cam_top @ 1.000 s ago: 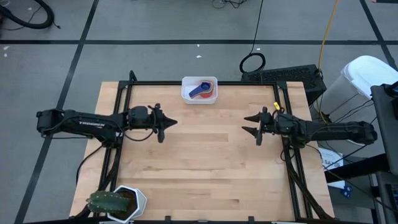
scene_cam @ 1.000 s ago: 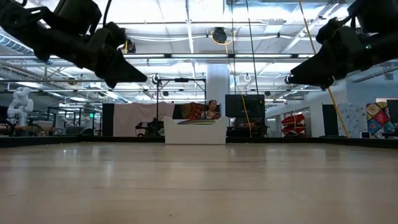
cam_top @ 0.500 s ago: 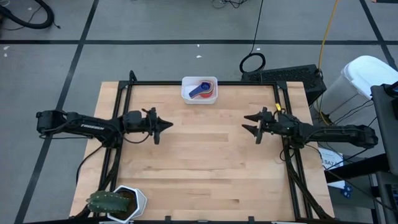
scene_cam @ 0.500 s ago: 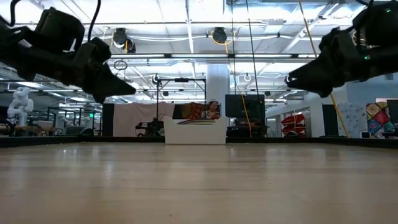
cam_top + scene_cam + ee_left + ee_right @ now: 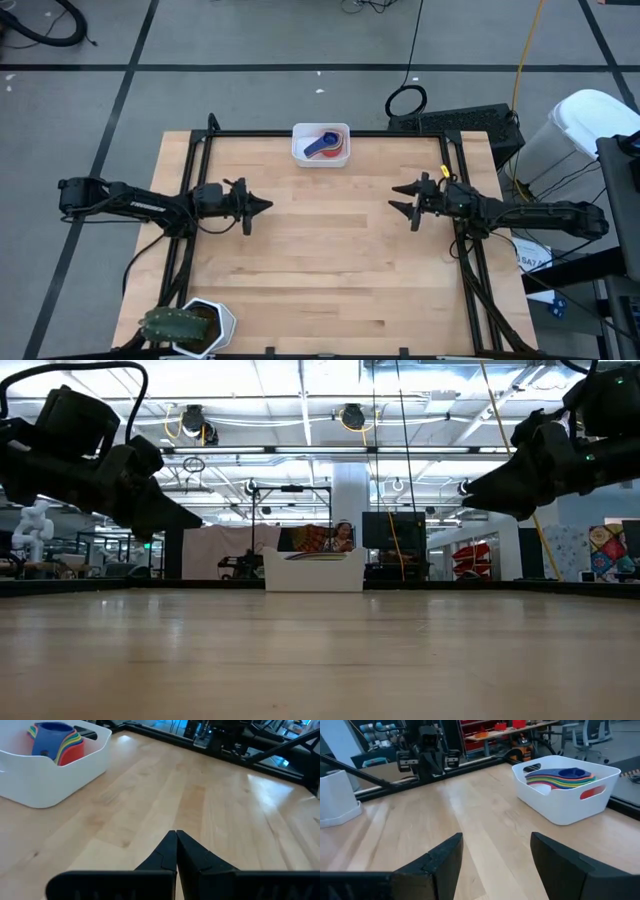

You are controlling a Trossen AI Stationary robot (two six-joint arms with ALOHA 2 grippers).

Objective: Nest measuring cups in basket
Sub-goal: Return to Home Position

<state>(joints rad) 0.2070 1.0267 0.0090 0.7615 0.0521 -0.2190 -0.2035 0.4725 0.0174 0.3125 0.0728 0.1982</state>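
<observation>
Desk (image 5: 320,270): your wooden work surface, with both arms held above it.
Left arm (image 5: 140,202): you see it over the desk's left side, left jaws pressed together.
Right arm (image 5: 530,212): over the right side, right jaws apart.
Basket (image 5: 297,150): white, at the middle of the far edge.
Measuring cups (image 5: 324,145): nested inside your basket, dark blue on top.

The bench (image 5: 320,260) is pale blond wood with streaky plank grain — at the middle of its far edge the basket (image 5: 297,150) is plain white. The measuring cups (image 5: 324,143) in it show dark blue on top, over green, yellow, orange and red rims. The left tool (image 5: 262,205) and right tool (image 5: 393,198) are black; the near-left corner's pot (image 5: 222,322) is white, its plant (image 5: 175,323) green.
</observation>
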